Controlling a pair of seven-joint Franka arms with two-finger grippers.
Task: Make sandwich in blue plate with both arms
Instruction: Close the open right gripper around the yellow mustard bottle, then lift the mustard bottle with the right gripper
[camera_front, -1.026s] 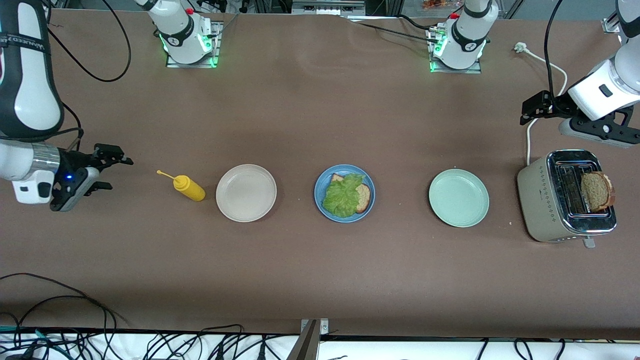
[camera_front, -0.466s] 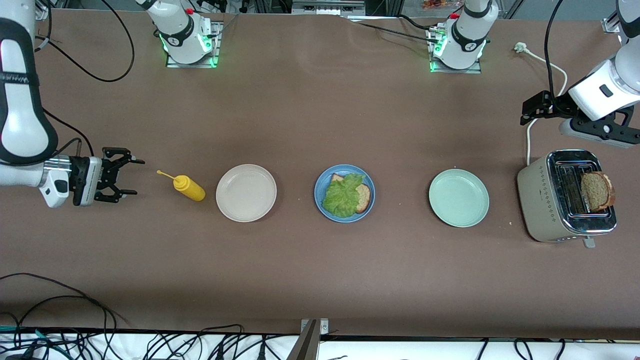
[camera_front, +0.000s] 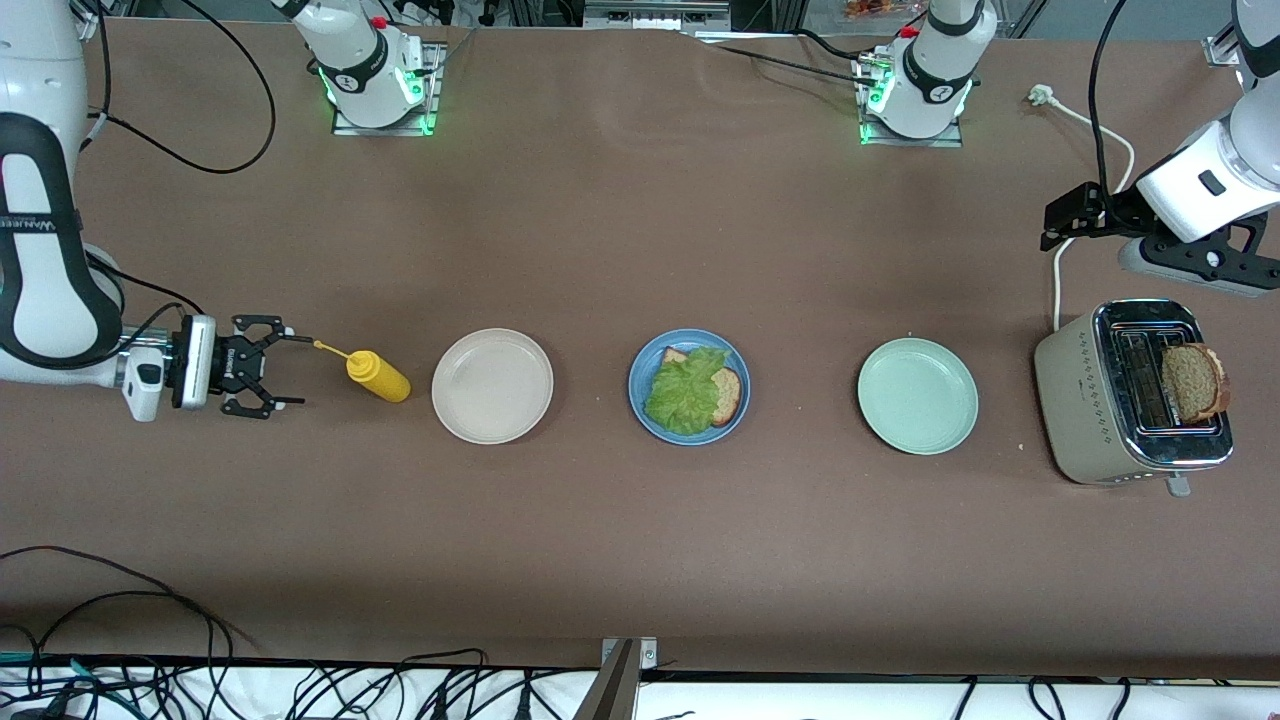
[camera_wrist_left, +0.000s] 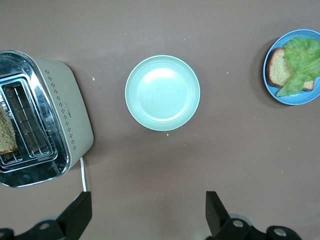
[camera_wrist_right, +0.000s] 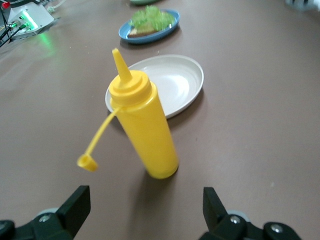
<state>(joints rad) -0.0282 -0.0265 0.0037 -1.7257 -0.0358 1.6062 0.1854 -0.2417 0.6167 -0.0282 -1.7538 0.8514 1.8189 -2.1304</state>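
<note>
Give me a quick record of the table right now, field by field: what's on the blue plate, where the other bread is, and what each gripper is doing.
blue plate: bread slice under lettuce
second slice: in toaster slot
beige plate: nothing on it
green plate: nothing on it
mustard bottle: standing, cap off
right gripper: open, beside bottle
left gripper: open, waiting above table by toaster

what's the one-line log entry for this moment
right gripper: open, at mustard bottle | left gripper: open, waiting | blue plate: bread, lettuce
</note>
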